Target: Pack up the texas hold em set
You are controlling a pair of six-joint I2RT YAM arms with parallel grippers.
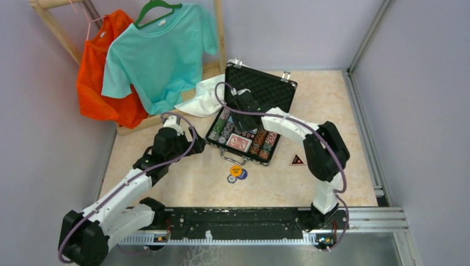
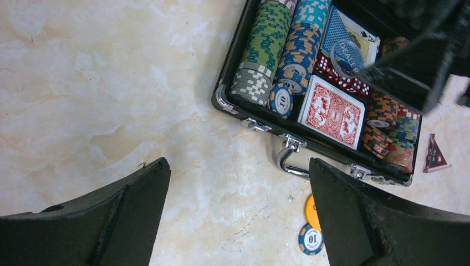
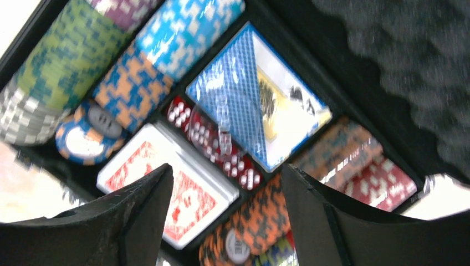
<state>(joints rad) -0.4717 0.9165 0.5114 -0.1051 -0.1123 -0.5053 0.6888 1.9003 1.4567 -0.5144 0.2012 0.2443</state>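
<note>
While your right jaws hang wide open with nothing in them, the open case [image 1: 265, 83] sits right under them. Straight below those jaws lie the red dice [image 3: 244, 172], with the blue deck [image 3: 238, 94] just past them and the red deck [image 3: 191, 202] on the near side. Chips [image 2: 266, 44] fill the rows beside. Your left jaws are wide open and empty too, over the desk [image 2: 111, 83]. The case is ahead of them, to the right. A loose chip [image 2: 311, 239] and a yellow button [image 2: 309, 213] lie by their right finger.
</note>
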